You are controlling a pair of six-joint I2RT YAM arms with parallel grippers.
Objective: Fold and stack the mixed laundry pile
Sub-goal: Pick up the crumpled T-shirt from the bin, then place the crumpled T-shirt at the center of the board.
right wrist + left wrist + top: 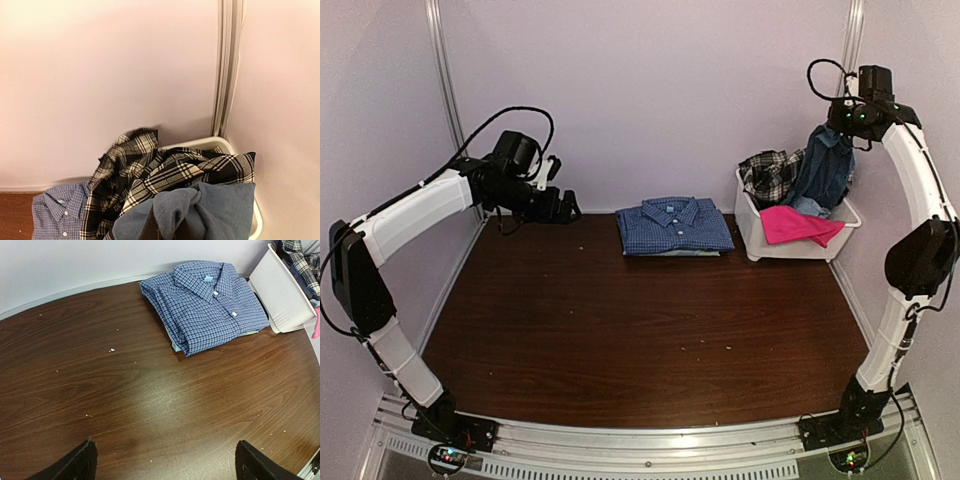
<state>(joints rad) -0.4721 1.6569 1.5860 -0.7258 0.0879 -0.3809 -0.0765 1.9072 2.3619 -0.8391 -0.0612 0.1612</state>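
Right gripper [837, 127] clamped, limp blue garment [823, 168] dangling

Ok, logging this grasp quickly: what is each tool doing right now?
Left tool: open, holding nothing.
Right tool: closed on the blue garment, which hangs from it.

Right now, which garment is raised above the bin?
The dark blue garment, hanging from the right gripper; the plaid shirt and pink piece lie in the bin.
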